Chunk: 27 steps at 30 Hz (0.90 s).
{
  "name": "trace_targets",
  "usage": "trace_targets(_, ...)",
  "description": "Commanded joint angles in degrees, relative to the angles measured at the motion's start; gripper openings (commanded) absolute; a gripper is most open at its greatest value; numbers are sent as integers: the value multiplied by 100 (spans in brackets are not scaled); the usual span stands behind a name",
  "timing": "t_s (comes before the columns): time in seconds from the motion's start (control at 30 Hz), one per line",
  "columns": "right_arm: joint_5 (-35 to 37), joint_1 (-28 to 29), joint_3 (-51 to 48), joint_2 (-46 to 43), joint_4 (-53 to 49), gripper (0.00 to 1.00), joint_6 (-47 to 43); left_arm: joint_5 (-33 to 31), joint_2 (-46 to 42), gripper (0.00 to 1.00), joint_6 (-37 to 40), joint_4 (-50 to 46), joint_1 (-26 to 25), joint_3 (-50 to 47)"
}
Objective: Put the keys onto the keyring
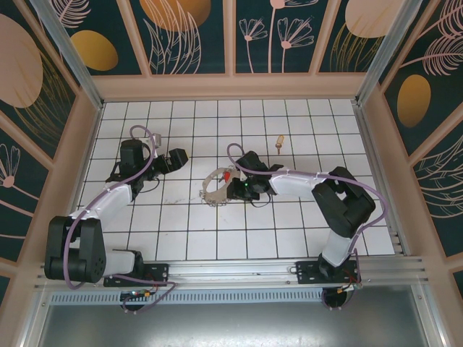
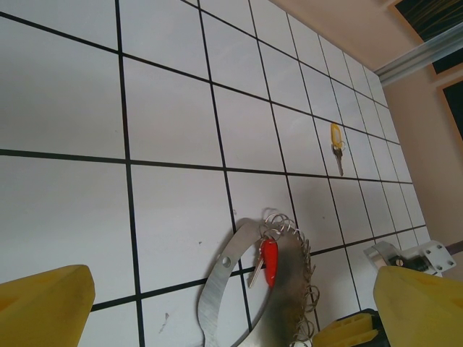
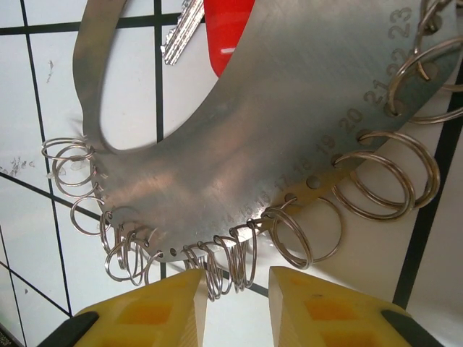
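Observation:
The keyring [image 1: 213,188] lies mid-table, a flat silvery crescent plate [image 3: 239,116] edged with several small wire rings [image 3: 224,264]. A red tag [image 2: 268,259] and a silver key [image 3: 181,32] hang on it. My right gripper [image 1: 239,190] is at its right edge, open. The yellow fingers [image 3: 155,311] flank a gap [image 3: 237,307] where some small rings hang, untouched. A brass-gold key [image 1: 278,142] lies loose farther back; it has a yellow tag. My left gripper [image 1: 178,160] is open and empty, left of the keyring [image 2: 217,289], fingertips [image 2: 43,307] wide apart.
White tiled floor [image 1: 188,238] with black grid lines, enclosed by beige walls [image 1: 231,85]. An aluminium rail [image 1: 289,269] runs along the near edge by the arm bases. The right gripper's yellow finger [image 2: 351,332] pokes into the left wrist view.

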Motion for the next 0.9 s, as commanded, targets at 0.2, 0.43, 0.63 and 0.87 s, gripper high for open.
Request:
trace_targets(0.2,118,-51,148,31,-155,21,45,29,-101,99,62,104,-37,-20)
trace_targets(0.43,82,-114,103,56,-90,15,37,20,-102,99,58,104,-35,-16)
trace_targets(0.63,51,-158,62,63,-47,13,45,6,-106,99,60,93,-37,-16)
trace_targets(0.87,-92,-149,79,114,31,22,-8,7,-98,99,66,95,-37,-16)
